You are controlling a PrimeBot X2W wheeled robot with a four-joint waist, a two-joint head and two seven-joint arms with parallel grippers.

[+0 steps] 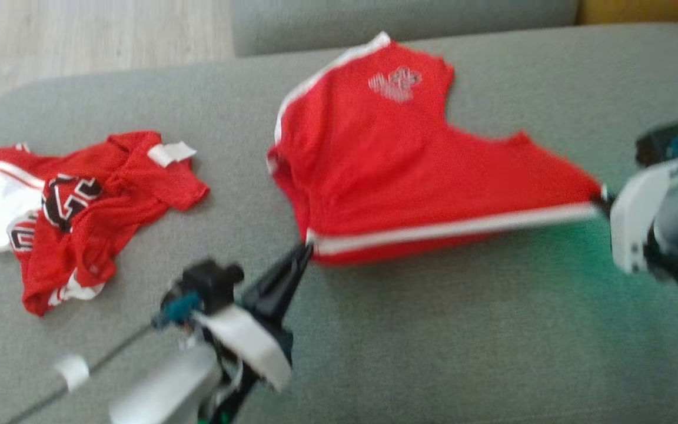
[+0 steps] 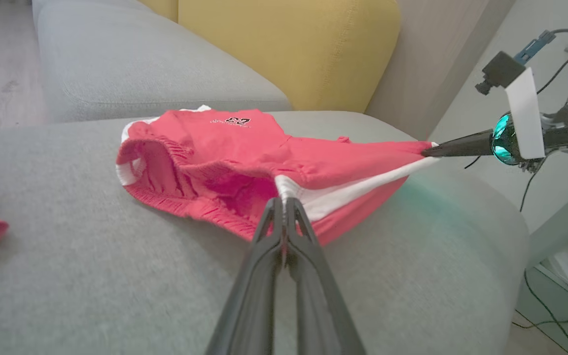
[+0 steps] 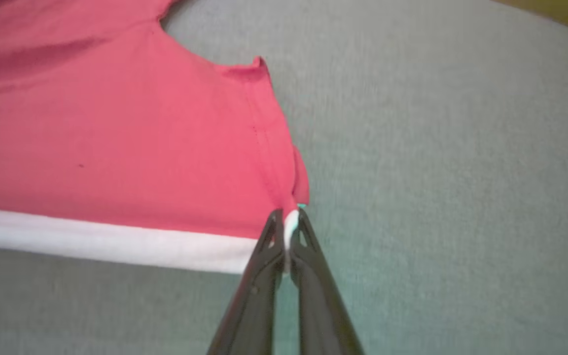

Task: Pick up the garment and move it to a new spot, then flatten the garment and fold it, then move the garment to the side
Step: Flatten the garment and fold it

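Note:
The garment (image 1: pixel 398 171) is a pair of red shorts with white side stripes and a small printed logo, stretched over the grey couch cushion. My left gripper (image 1: pixel 305 247) is shut on its near left corner, pinching the white stripe (image 2: pixel 284 199). At the right, my right gripper (image 1: pixel 602 197) is shut on the opposite corner (image 3: pixel 290 217). The white-striped edge hangs taut between the two grippers, slightly lifted off the cushion. The far part of the garment (image 2: pixel 225 133) lies on the cushion, waistband opening toward the left wrist camera.
A crumpled red and white jersey (image 1: pixel 74 206) lies on the grey cushion (image 1: pixel 433 341) at the left. A yellow backrest cushion (image 2: pixel 289 44) stands behind. The cushion's right edge drops off toward cables and a floor (image 2: pixel 550 315).

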